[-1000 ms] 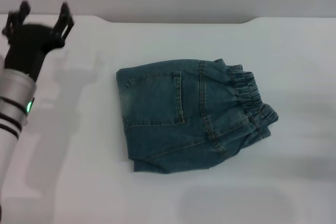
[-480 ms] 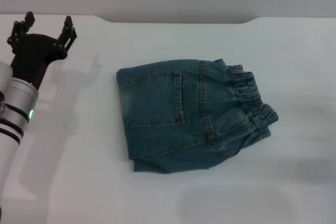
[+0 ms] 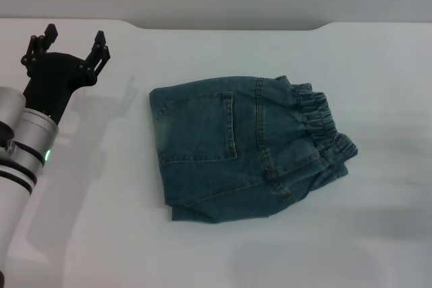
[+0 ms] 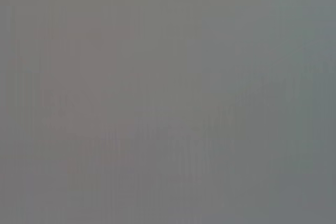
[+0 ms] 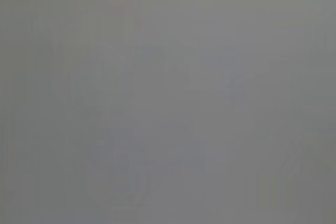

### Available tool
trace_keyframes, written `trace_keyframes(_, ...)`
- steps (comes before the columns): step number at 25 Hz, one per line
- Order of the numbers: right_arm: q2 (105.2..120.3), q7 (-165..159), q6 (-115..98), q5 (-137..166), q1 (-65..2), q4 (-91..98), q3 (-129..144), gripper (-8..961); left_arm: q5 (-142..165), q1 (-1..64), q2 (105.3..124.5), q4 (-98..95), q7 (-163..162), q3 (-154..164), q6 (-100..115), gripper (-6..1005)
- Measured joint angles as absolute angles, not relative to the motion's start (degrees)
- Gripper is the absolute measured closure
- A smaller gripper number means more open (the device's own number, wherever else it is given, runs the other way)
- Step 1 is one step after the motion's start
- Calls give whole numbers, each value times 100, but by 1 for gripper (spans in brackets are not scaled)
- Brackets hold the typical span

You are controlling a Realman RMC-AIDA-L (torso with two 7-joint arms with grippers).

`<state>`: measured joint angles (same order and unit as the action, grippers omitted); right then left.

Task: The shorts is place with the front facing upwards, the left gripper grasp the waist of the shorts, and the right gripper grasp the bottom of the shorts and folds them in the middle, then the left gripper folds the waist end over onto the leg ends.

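The blue denim shorts [image 3: 243,150] lie folded into a compact bundle at the middle of the white table [image 3: 378,79] in the head view. A patch pocket [image 3: 199,126] faces up, and the ruched waist [image 3: 324,129] sits on top along the bundle's right side. The leg ends are hidden under the fold. My left gripper [image 3: 67,44], a black claw on a silver arm with a green light, hangs open and empty over the table's far left, well apart from the shorts. The right gripper is out of view. Both wrist views show only plain grey.
White tabletop surrounds the bundle on all sides. The table's far edge [image 3: 229,28] runs along the back, with a raised step toward the back left.
My left gripper has come down slightly, staying open. The shorts have not moved.
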<state>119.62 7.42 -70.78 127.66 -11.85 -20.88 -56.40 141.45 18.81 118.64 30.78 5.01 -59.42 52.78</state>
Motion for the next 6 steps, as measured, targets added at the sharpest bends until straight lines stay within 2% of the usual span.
trace_keyframes(6,11941,683,-7210,12757,-1251,-2064,-5450,953,14128,1896,11855,3069,499,-5940,5260,159)
